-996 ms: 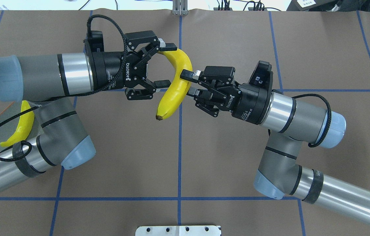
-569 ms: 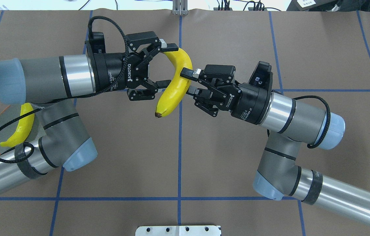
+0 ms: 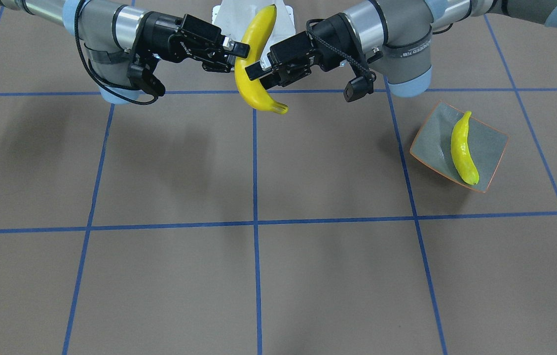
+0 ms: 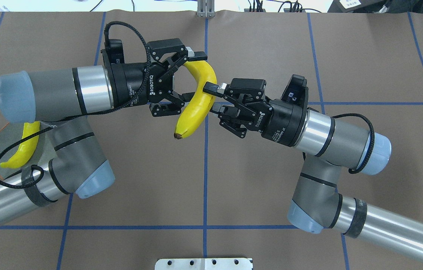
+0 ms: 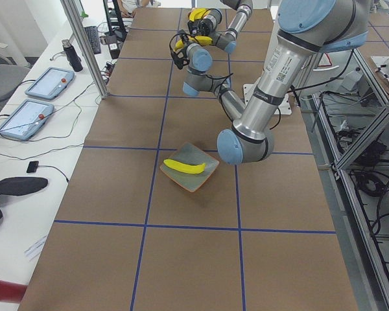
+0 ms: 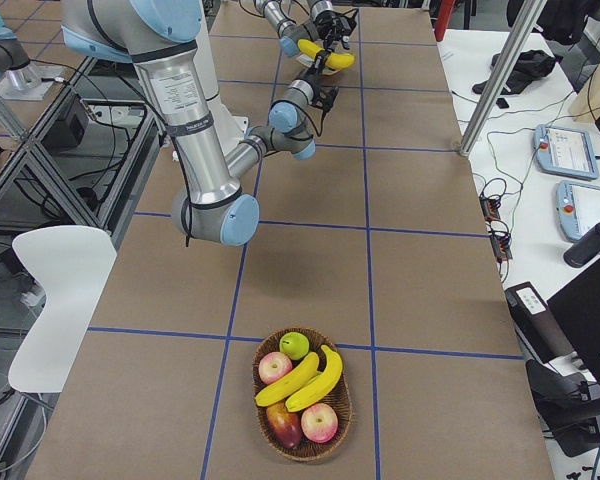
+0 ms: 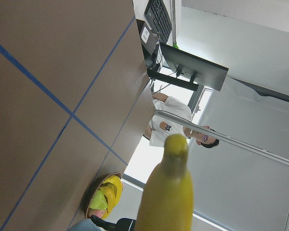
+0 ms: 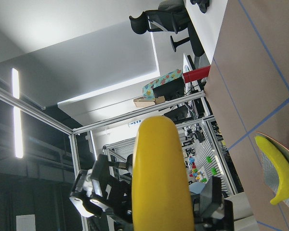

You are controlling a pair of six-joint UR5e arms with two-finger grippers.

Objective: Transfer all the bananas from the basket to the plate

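A yellow banana (image 4: 199, 107) hangs in the air over the table's middle, with my right gripper (image 4: 213, 98) shut on its middle. My left gripper (image 4: 192, 77) is open, its fingers (image 4: 196, 56) straddling the same banana's upper curve. In the front view the banana (image 3: 253, 59) stands between the right gripper (image 3: 237, 51) and the left gripper (image 3: 253, 72). Another banana (image 3: 463, 148) lies on the plate (image 3: 490, 145), which my left arm partly covers from overhead. The basket (image 6: 302, 445) stands at the table's right end, holding two bananas (image 6: 305, 378).
Apples (image 6: 320, 420) share the basket with the bananas. A metal mounting plate (image 4: 204, 263) sits at the table's near edge. Tablets (image 5: 26, 118) and cables lie on a side bench. A person (image 7: 171, 120) shows beyond the table in the left wrist view.
My left arm has shifted right, bringing its open fingers further around the banana. The right gripper and the banana have drifted slightly left.
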